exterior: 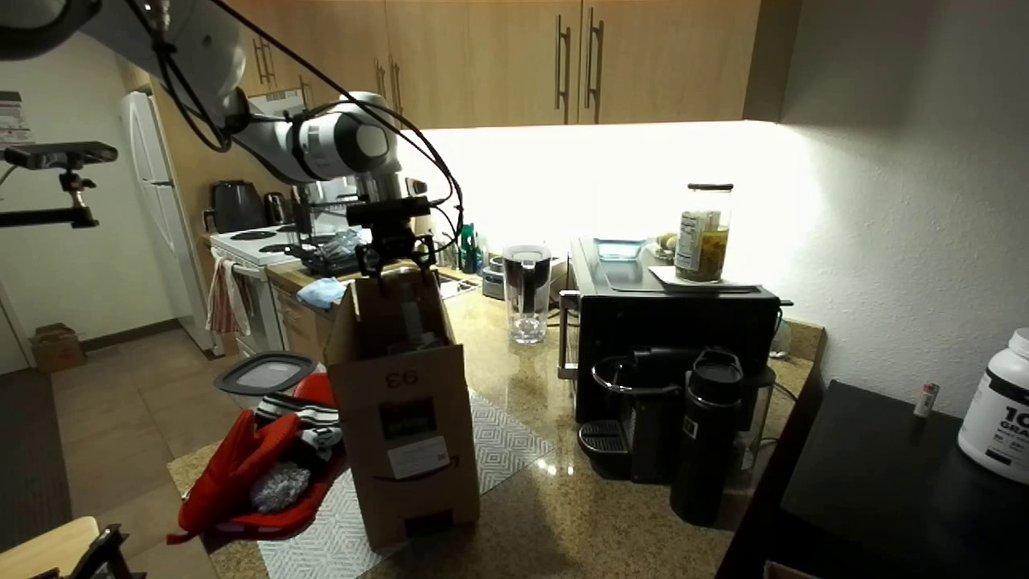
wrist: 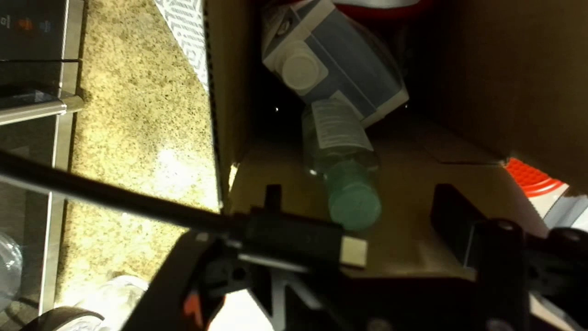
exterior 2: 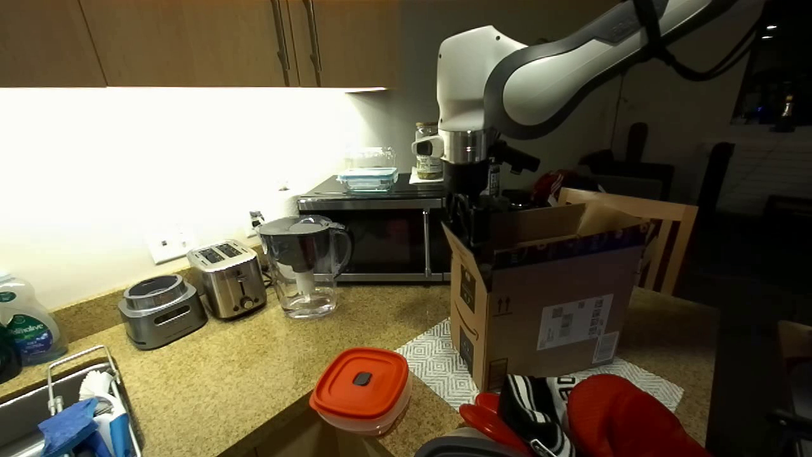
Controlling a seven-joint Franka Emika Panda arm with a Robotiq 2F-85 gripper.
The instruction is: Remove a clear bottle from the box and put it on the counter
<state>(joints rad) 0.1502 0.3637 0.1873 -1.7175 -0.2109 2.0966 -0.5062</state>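
gripper spread wide, cardboard box, green-capped clear bottle and carton inside

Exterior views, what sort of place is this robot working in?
Most likely a home kitchen: a toaster stands on the speckled stone counter, wood-toned cabinets hang above, and a white stove shows in an exterior view.

A home kitchen, shown by wood-fronted wall cabinets, a white refrigerator, a stove hung with a striped towel, a two-slot toaster, a water-filter pitcher and dish soap near a sink.
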